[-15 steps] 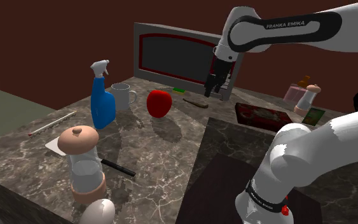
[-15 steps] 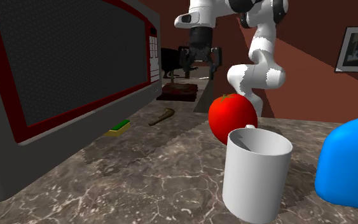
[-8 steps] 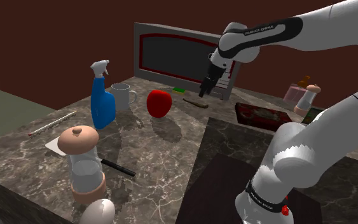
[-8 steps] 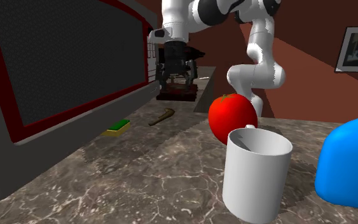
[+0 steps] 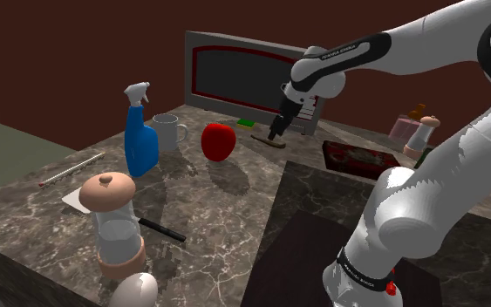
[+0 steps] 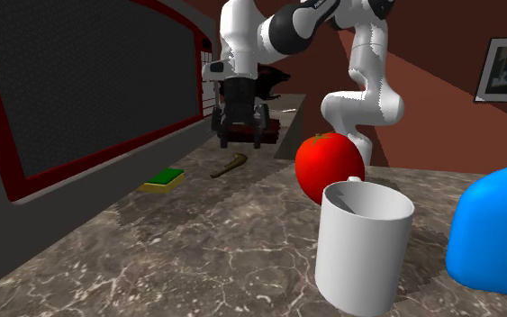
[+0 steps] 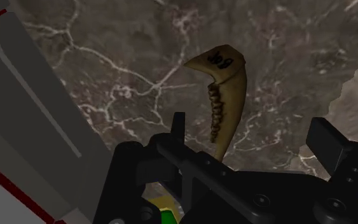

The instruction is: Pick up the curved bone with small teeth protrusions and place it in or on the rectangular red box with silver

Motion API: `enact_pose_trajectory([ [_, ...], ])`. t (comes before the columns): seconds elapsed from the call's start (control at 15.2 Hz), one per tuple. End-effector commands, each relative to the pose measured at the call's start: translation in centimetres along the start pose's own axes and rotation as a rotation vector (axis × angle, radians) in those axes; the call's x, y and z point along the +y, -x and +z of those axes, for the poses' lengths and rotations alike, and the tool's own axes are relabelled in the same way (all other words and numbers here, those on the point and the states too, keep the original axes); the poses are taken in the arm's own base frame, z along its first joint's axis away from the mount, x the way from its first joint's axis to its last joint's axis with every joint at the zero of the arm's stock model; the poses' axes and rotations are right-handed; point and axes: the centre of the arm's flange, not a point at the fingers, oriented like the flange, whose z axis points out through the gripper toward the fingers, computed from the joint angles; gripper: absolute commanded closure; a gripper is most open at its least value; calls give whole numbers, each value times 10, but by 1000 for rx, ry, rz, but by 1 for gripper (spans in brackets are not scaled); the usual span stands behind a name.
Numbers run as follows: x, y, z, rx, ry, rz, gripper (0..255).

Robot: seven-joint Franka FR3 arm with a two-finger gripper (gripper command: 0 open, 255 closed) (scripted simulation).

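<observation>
While gripper (image 7: 254, 135) hangs unclenched, curved bone (image 7: 227, 95) just beneath, betw. its jaws, untouched.

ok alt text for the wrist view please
A tan curved bone with a row of small teeth lies on a dark marbled countertop, its near end inside the open black gripper, untouched. A grey microwave stands beside it.

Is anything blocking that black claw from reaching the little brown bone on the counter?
Nothing visible does. The open gripper hangs just above the curved bone, with only air between them. The microwave stands to one side and the green sponge lies apart from the bone, neither under the gripper.
</observation>
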Motion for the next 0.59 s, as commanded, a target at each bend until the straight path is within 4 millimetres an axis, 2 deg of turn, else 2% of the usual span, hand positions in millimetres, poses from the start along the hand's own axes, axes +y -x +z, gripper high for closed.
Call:
enact_pose_trajectory([
  [0.0,0,1,12,-9,-3,4,0],
  [0.46,0,1,12,-9,-3,4,0],
  [0.53,0,1,12,-9,-3,4,255],
])
